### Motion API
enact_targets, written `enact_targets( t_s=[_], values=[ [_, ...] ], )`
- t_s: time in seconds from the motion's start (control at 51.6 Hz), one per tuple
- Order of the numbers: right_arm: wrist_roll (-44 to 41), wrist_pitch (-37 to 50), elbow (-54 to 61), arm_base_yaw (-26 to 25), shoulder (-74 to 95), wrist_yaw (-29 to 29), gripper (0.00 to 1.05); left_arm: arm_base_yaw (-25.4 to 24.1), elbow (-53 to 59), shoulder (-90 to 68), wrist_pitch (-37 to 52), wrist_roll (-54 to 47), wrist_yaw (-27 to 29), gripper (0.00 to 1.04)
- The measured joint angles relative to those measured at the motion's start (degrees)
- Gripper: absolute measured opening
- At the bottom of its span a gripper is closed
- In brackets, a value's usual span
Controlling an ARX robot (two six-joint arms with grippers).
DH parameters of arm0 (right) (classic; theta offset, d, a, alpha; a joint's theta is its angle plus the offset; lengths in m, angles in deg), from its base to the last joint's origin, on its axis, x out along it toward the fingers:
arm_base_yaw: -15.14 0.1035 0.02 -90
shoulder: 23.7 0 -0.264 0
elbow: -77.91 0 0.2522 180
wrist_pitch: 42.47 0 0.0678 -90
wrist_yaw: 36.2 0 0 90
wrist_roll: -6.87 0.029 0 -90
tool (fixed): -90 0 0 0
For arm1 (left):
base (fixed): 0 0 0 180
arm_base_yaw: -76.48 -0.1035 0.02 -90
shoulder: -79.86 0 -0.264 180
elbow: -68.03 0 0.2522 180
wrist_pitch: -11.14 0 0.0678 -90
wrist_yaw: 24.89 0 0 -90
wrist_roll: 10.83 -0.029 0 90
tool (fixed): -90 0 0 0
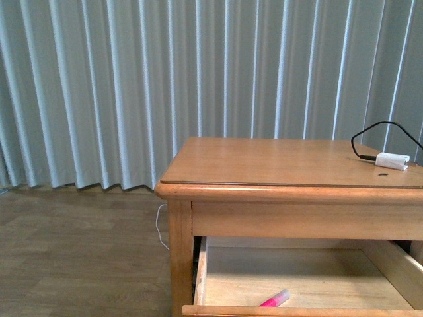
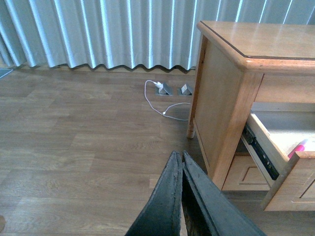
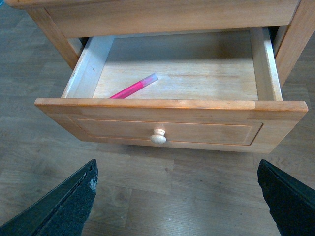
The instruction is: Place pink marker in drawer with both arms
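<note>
The left gripper is closed. Its two black fingers lie pressed against each other at their tips, with a narrow gap opening between them farther back, and they narrow to a single blunt tip. It slopes forward and downward, gripping nothing and touching nothing.

The right gripper is spread wide. Only the ends of its two fingers show, well apart from each other, their black surfaces rough and grainy. It holds nothing, touches nothing, and also tilts forward and downward.
</note>
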Motion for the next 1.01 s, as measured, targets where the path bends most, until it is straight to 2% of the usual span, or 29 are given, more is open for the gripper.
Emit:
enact_targets(
  t_s=[0.291, 0.407, 0.717, 0.814, 0.853, 0.872, 0.911, 1.008],
  values=[
    [0.0, 0.0, 0.0, 0.0, 0.0, 0.0, 0.96, 0.0, 1.0, 5.1, -2.6, 0.0, 0.0, 0.04],
    [0.0, 0.0, 0.0, 0.0, 0.0, 0.0, 0.96, 0.0, 1.0, 13.4, -12.3, 0.0, 0.0, 0.04],
    [0.0, 0.0, 0.0, 0.0, 0.0, 0.0, 0.96, 0.0, 1.0, 14.9, -12.8, 0.0, 0.0, 0.04],
    [-0.2, 0.3, 0.1, 0.2, -0.1, -0.8, 0.96, 0.0, 1.0, 14.9, -12.8, 0.0, 0.0, 0.21],
    [-3.1, 6.4, 2.3, 2.3, -1.0, -9.4, 0.96, 0.0, 1.0, 14.9, -12.8, 0.0, 0.0, 0.3],
    [-3.7, 7.3, 2.7, 2.8, -1.2, -11.8, 0.96, 0.0, 1.0, 14.9, -12.8, 0.0, 0.0, 0.33],
    [-4.3, 7.0, 2.8, 3.6, -1.0, -14.8, 0.96, 0.0, 1.0, 14.9, -12.8, 0.0, 0.0, 0.4],
    [-7.5, 5.7, 3.1, 4.6, 1.0, -16.7, 0.96, 0.0, 1.0, 14.9, -12.8, 0.0, 0.0, 0.56]
  ],
)
